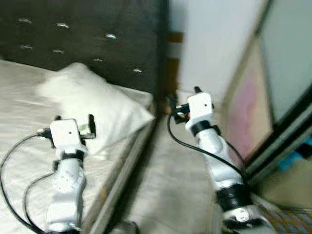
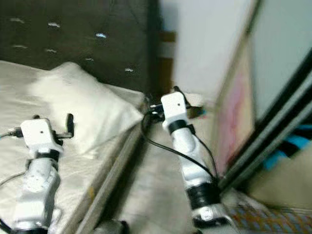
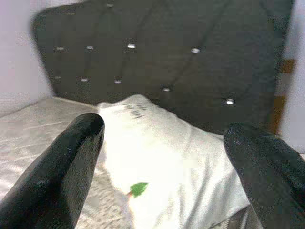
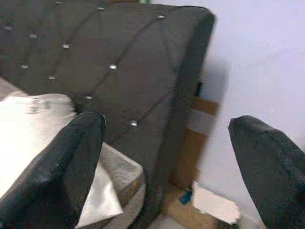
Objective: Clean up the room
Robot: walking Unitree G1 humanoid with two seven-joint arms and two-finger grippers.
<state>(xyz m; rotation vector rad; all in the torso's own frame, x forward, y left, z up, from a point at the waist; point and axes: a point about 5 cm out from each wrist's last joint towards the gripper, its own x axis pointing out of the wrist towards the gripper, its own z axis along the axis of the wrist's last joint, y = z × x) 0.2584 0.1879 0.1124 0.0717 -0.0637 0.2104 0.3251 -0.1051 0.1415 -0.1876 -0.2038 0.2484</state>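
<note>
— What is closest to the camera?

— The left gripper (image 1: pixel 74 121), over the bed (image 1: pixel 19 126). Its fingers are spread wide and hold nothing.

— And the thing to tidy?

— A white pillow (image 1: pixel 92 105) lies just ahead of it on the bed, against the dark headboard (image 1: pixel 83 39). A small green leaf mark (image 3: pixel 138 189) is on it.

— Further right?

— The right gripper (image 1: pixel 183 100) is past the bed corner, also spread and empty, near a white scrap (image 4: pixel 214 204) on the floor by the wall (image 4: pixel 257 62).

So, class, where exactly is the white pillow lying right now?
The white pillow lies on the bed against the dark tufted headboard, just ahead of the open left gripper.
</note>
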